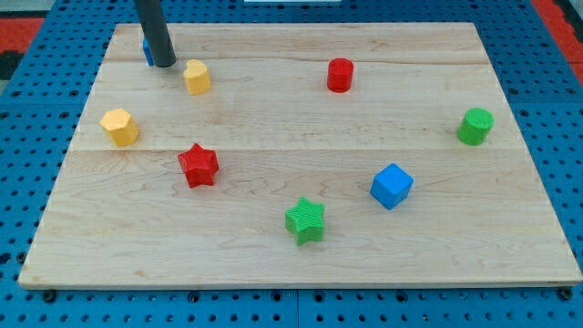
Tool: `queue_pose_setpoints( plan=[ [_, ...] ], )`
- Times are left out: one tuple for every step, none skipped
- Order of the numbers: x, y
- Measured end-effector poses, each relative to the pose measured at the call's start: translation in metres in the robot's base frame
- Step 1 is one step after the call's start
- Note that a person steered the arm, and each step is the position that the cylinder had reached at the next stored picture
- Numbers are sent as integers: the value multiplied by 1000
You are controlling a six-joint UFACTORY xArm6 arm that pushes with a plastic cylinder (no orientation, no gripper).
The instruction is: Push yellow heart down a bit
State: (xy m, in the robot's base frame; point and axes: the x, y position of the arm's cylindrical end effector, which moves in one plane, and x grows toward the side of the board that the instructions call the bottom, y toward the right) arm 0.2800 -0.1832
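Green star (305, 220) nearest, yellow heart (197, 77) just right of my tip (164, 64), no pincer visible

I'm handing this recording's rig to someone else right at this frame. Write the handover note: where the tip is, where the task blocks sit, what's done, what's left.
My tip sits near the view's top left, just left of the yellow heart and not clearly touching it. A blue block is mostly hidden behind the rod.
The yellow heart lies in the upper left of the board, above the red star and to the upper right of the other yellow block.
Done: nothing that shows; the heart is near the top edge.
Left: bring the tip above the heart, then push it a little toward the view's bottom, stopping short of the red star.
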Motion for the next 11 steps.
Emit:
queue_pose_setpoints(
  plan=[
    [0, 2],
    [0, 18],
    [4, 32],
    [9, 51],
    [10, 53],
    [10, 53],
    [20, 52],
    [20, 52],
    [21, 56],
    [21, 58],
    [21, 58]
  ],
)
